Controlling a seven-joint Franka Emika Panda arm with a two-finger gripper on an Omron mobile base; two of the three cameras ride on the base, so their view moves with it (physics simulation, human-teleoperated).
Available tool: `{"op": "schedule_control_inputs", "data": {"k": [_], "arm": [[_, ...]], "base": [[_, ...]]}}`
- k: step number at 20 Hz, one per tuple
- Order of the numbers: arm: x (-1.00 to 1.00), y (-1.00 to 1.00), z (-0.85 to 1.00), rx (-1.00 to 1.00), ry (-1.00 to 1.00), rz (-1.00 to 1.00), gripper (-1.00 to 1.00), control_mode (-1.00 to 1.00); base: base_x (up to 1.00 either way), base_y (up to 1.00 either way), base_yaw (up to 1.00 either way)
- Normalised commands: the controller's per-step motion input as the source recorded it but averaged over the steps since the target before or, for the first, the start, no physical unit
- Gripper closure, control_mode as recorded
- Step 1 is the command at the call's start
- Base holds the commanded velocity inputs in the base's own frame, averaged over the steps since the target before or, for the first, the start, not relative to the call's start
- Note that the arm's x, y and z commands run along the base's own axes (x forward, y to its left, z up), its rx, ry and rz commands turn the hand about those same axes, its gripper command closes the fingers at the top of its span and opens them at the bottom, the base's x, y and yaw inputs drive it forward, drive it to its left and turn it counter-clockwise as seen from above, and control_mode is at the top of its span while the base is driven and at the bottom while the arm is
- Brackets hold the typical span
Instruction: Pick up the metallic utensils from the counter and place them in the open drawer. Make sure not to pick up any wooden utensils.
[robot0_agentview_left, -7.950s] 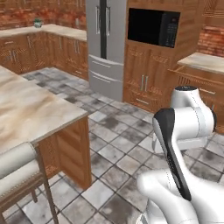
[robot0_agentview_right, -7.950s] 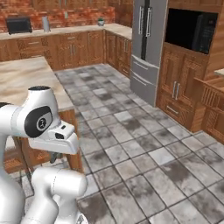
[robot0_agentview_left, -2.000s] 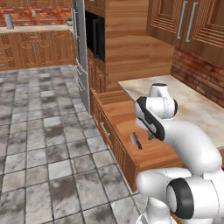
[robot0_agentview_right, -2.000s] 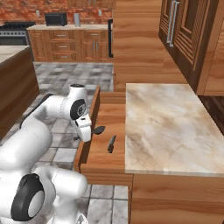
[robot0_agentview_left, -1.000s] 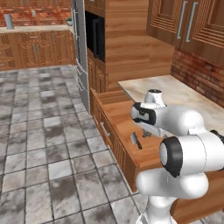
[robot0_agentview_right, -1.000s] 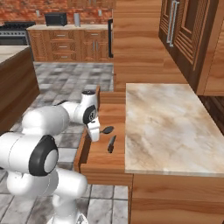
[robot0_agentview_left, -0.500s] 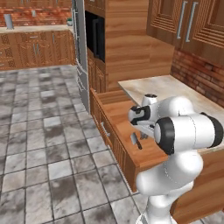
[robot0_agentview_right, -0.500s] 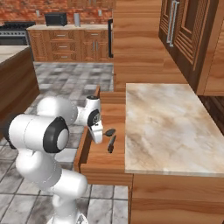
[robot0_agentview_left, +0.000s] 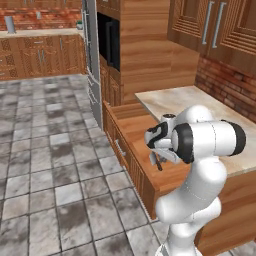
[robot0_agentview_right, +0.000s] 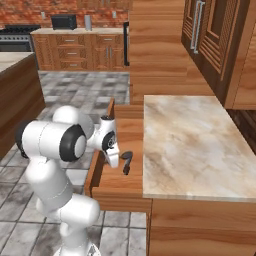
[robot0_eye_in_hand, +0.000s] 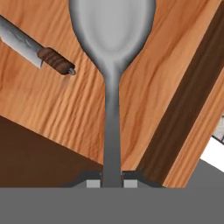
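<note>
The knife (robot0_eye_in_hand: 37, 50) already lies on the floor of the open drawer (robot0_agentview_right: 131, 134). The pincer (robot0_eye_in_hand: 112, 181), clamped on the metal spoon's (robot0_eye_in_hand: 112, 48) handle, holds it over the drawer; only releasing it appears left.

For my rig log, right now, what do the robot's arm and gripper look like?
Glossy white, rounded tubular arm with bulbous segments, black ring bands at its joints and a dark joint cap. White hand ending in a gripper with two small dark finger tips. No cables visible, but a small white logo on the dark cap.
</note>
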Motion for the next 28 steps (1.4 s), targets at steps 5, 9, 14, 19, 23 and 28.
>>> {"op": "schedule_control_inputs", "data": {"k": [5, 9, 14, 19, 23, 28], "arm": [[0.00, -0.09, -0.31, 0.00, 0.02, 0.03, 1.00, -1.00], [0.00, -0.02, -0.42, -0.02, 0.00, 0.05, 1.00, -1.00], [0.00, -0.17, -0.43, -0.03, 0.01, 0.02, 1.00, -1.00], [0.01, -0.22, -0.39, -0.03, 0.01, 0.00, 1.00, -1.00], [0.20, -0.01, -0.34, -0.03, 0.00, 0.03, 1.00, -1.00], [0.39, -0.03, -0.20, 0.00, 0.01, 0.24, 1.00, -1.00]], "base": [[0.00, 0.00, 0.00], [0.00, 0.00, 0.00], [0.00, 0.00, 0.00], [0.00, 0.00, 0.00], [0.00, 0.00, 0.00], [0.00, 0.00, 0.00]]}}
